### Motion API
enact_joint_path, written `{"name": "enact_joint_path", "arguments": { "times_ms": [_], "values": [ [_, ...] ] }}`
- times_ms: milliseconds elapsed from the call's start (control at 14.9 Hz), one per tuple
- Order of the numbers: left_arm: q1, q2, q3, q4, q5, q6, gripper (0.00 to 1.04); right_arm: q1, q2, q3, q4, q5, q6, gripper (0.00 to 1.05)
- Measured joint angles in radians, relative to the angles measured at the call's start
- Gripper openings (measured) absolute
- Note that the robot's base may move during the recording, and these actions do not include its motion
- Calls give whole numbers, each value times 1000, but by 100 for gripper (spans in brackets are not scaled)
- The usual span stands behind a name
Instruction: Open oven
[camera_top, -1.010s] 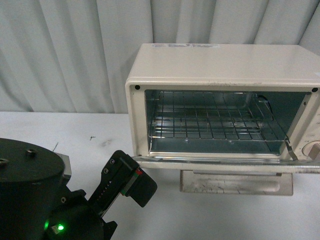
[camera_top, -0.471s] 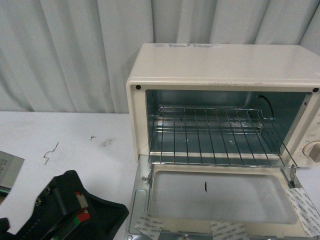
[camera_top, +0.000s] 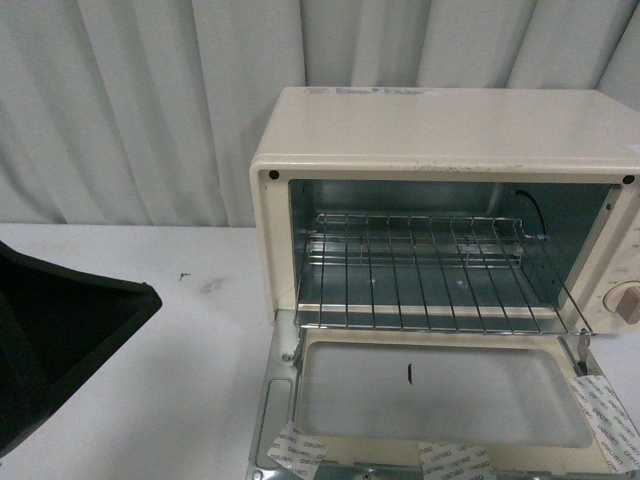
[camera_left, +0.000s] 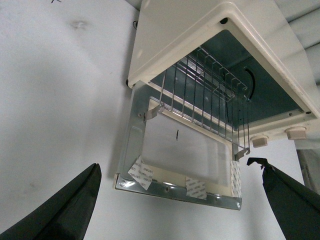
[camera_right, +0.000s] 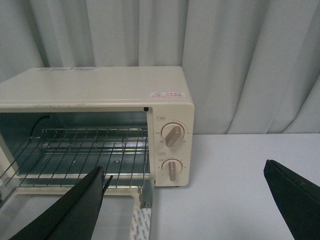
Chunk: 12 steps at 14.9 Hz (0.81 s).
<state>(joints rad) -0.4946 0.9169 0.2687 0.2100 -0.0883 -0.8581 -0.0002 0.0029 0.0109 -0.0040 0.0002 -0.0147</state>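
Only a broad black part of the left arm (camera_top: 60, 340) shows in the front view. It juts in from the left edge, low over the white tabletop (camera_top: 190, 350), and is cut off, so which part it is cannot be told. Seen from its wrist, the left claw (camera_left: 174, 163) hangs above the toaster oven (camera_top: 440, 125), its dark fingers (camera_left: 65, 210) spread wide with nothing between them. The right claw (camera_right: 183, 166) faces the oven's front and knob side, likewise spread wide and holding nothing.

The oven stands on the tabletop before a pale curtain (camera_top: 130, 100). Its glass door (camera_top: 440, 395) is folded down flat and the wire rack (camera_top: 430, 265) is exposed. The door's front edge, with its tape strips (camera_top: 296, 445), runs off the bottom of the front view. From there only one knob (camera_top: 628, 300) shows, cut by the right edge.
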Motion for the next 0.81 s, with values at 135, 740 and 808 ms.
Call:
{"name": "enact_joint_path", "arguments": {
  "times_ms": [135, 740, 808],
  "values": [
    [-56, 16, -84, 369, -273, 259, 82, 0, 0, 0, 0, -1, 0, 98],
    [329, -521, -252, 185, -81, 840, 2, 0, 0, 0, 0, 2, 0, 98],
    [354, -552, -259, 143, -56, 840, 2, 0, 0, 0, 0, 2, 0, 98]
  ]
}}
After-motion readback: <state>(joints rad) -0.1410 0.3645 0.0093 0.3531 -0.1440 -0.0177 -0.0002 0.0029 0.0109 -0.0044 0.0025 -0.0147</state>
